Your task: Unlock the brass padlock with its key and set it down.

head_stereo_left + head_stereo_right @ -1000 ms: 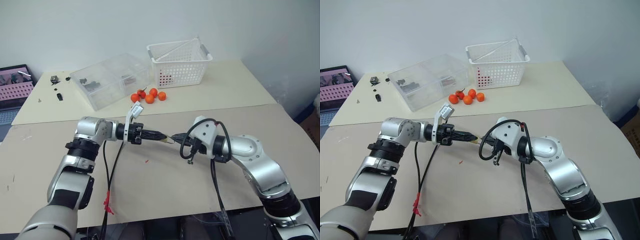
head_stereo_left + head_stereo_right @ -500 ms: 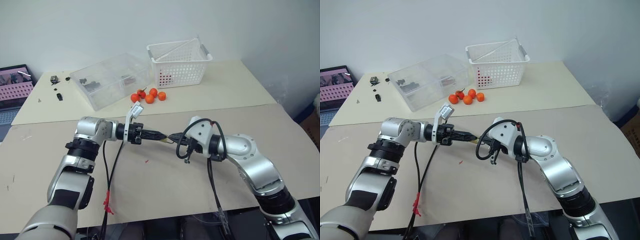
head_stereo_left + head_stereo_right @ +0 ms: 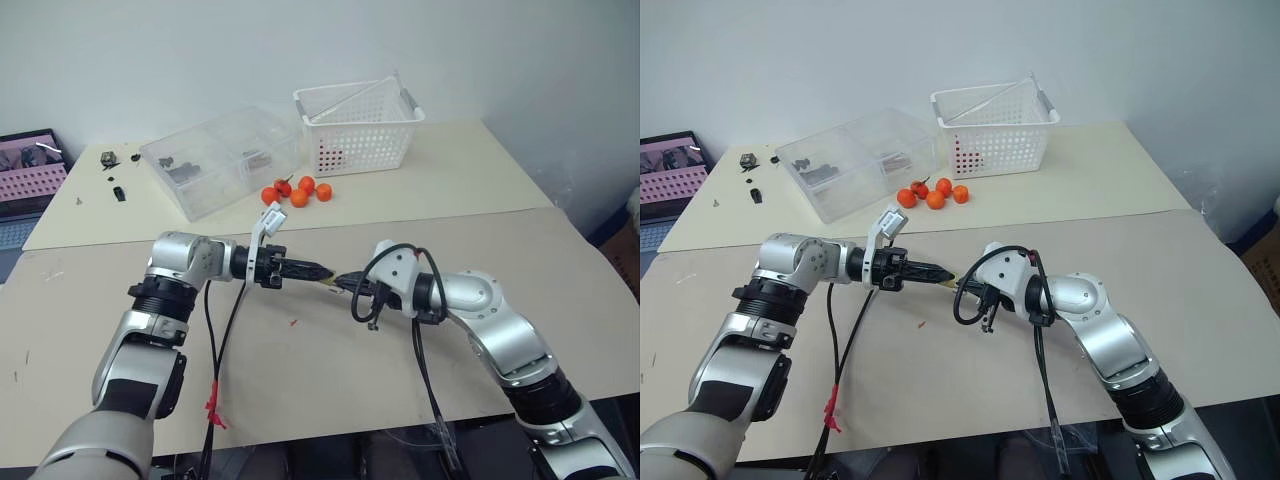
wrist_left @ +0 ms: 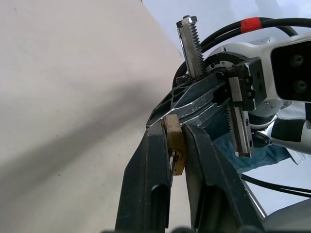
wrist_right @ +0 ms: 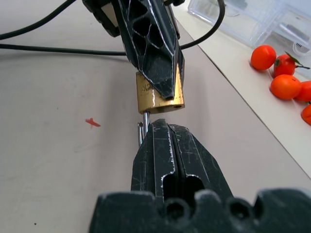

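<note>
Left gripper (image 3: 322, 271) is clamped on the brass padlock (image 5: 156, 97): in the right wrist view its black fingers (image 5: 154, 46) pinch the lock's boxy body from both flat sides, the body held clear of the table (image 3: 330, 370).

Right gripper (image 5: 158, 127) meets the lock tip to tip from the opposite side. Its two fingers are pressed fully together. Just at their tips a thin silver pin runs into the near face of the padlock; I take this for one leg of the lock's shackle, though its bend is hidden and I cannot tell whether the fingers actually pinch it. A second thin silver rod lies close beside it. In the left wrist view the padlock (image 4: 174, 145) sits between the left fingers with a small silver part at its side.

Outward from the grippers:
- A small red speck (image 3: 292, 322) on the table, below the left gripper's tips.
- Beyond both grippers, a cluster of small orange fruits (image 3: 298, 191) on the farther table.
- Behind the fruits, a clear plastic compartment box (image 3: 220, 160) and a white perforated basket (image 3: 358, 125) side by side.
- Far off to the left gripper's side, small dark parts (image 3: 112, 160) lie loose on the farther table.
</note>
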Robot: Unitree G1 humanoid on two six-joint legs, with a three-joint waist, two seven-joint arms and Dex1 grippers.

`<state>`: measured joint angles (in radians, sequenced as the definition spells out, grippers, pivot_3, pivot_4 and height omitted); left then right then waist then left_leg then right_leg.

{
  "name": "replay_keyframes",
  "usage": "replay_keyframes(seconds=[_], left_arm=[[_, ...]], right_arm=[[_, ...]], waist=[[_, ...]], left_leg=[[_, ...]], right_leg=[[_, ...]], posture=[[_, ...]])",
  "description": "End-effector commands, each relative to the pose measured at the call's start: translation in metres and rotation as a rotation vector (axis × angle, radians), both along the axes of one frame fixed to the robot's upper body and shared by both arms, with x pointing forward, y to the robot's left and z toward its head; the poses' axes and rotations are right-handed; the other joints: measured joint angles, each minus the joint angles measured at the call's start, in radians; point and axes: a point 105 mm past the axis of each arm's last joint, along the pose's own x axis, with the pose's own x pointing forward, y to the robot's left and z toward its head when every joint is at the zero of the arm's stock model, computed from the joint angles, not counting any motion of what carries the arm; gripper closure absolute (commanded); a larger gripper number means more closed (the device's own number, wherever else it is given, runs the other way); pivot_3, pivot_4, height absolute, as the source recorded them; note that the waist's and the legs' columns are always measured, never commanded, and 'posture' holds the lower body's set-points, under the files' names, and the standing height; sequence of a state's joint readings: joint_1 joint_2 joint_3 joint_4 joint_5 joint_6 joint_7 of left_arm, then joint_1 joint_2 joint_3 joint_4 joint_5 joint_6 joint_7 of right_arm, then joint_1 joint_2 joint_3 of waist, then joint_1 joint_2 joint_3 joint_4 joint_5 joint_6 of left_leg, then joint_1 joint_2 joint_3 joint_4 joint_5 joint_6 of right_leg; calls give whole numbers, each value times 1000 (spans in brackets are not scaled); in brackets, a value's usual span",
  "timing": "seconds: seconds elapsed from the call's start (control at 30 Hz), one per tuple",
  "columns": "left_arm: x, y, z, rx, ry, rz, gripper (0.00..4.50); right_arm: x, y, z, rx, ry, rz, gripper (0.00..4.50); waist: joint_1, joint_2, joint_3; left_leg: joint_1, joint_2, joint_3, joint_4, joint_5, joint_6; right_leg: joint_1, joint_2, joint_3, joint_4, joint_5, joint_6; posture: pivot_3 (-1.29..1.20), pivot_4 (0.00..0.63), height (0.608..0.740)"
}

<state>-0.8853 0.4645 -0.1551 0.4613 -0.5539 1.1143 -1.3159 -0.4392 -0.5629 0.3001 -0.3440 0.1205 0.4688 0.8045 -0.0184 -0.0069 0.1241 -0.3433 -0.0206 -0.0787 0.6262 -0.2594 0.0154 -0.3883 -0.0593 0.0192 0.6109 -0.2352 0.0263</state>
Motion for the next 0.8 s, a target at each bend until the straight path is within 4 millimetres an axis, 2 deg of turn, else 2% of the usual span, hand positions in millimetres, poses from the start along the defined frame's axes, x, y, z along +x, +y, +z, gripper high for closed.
replay_keyframes(seconds=[0.03, 0.33, 0.53, 0.67, 0.8], left_arm=[[0, 1, 16, -38, -52, -8, 4475], [1, 2, 19, -45, -61, 1, 4475], [3, 4, 22, -50, -73, 10, 4475], [3, 6, 23, -46, -91, 13, 4475], [2, 9, 21, -38, -94, 14, 4475]], right_arm=[[-2, 3, 8, 12, -44, 32, 4478], [-1, 5, 3, 17, -32, 44, 4478], [-6, 1, -6, 97, 101, 39, 4478], [-6, -9, -17, 122, 178, 11, 4478], [3, -22, -11, 86, 111, -16, 4478]], waist=[[0, 0, 0], [0, 0, 0], [1, 0, 0], [1, 0, 0], [0, 0, 0]], left_leg=[[0, 0, 0, 0, 0, 0], [0, 0, 0, 0, 0, 0], [0, 0, 0, 0, 0, 0], [0, 0, 0, 0, 0, 0], [0, 0, 0, 0, 0, 0]], right_leg=[[0, 0, 0, 0, 0, 0], [0, 0, 0, 0, 0, 0], [0, 0, 0, 0, 0, 0], [0, 0, 0, 0, 0, 0], [0, 0, 0, 0, 0, 0]], posture=[[0, 150, 740], [0, 150, 740], [0, 150, 740], [0, 150, 740], [0, 150, 740]])
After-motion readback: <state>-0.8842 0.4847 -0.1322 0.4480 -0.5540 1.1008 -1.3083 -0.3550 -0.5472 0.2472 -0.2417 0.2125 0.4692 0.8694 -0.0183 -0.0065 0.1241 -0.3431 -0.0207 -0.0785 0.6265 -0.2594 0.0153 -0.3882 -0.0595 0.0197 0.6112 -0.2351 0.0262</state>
